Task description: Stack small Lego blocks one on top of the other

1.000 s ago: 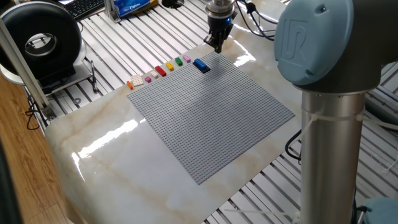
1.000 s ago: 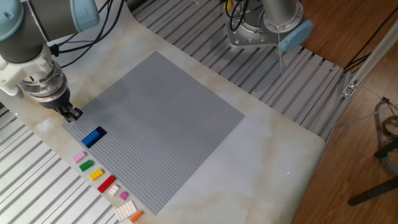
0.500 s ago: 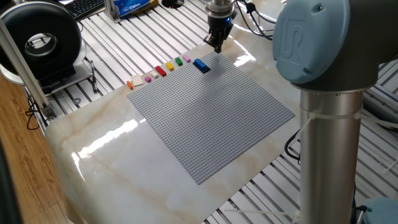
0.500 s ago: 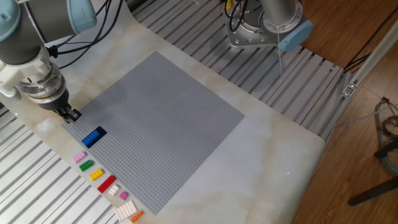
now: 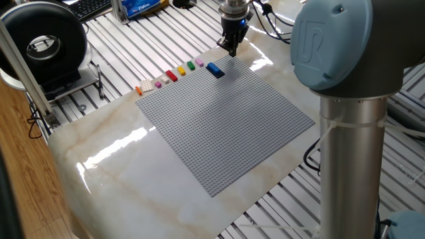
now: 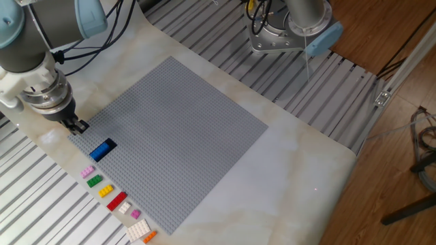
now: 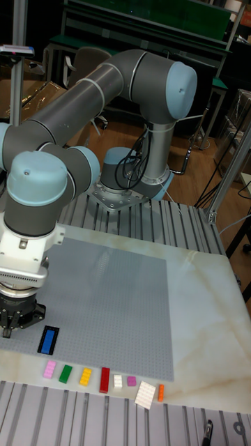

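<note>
A: What is the gripper [image 6: 77, 124] doing?

B: It is hanging low over a corner of the baseplate [image 6: 170, 136], fingers pointing down. The jaws are closed, and nothing shows between them.

A: And the bricks?

B: The blue brick [image 6: 102, 150] is sitting on the baseplate just beside the gripper, apart from it. Its lower part is looking darker, perhaps a navy one beneath. The others are lying in a row on the marble table [image 6: 300, 143] along the plate's edge: pink [image 6: 88, 171] nearest the blue, then green [image 6: 94, 181], yellow [image 6: 105, 191], red [image 6: 116, 201], and orange [image 6: 149, 236] at the far end. A few pale pieces are lying between red and orange.

A: Any writing to read?

B: The arm [image 5: 345, 79] is showing a UR logo on its round blue joint cap. A blue box [image 5: 143, 5] at the table's far side is carrying print too small to read.
</note>
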Available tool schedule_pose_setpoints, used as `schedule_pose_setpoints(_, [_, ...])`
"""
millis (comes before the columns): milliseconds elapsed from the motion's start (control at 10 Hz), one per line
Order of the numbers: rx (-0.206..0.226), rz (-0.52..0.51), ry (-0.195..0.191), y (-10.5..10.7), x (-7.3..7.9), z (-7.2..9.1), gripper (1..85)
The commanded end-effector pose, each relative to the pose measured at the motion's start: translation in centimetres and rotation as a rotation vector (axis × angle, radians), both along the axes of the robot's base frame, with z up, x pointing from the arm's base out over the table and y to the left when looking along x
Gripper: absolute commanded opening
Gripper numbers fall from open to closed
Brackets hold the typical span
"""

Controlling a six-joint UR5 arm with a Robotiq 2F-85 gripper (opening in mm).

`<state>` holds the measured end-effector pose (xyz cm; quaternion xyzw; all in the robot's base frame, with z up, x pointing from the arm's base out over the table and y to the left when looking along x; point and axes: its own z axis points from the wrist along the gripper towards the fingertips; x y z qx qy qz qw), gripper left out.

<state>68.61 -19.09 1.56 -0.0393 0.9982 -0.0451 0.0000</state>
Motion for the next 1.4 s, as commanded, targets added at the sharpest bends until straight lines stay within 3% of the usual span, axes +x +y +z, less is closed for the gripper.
schedule_pose_setpoints(0, [0.001, 0.011, 0.004, 0.04, 0.06, 0.35, 1.0])
schedule_pose_setpoints(1300, [-0.001, 0.033, 0.002, 0.04, 0.20, 0.62, 1.0])
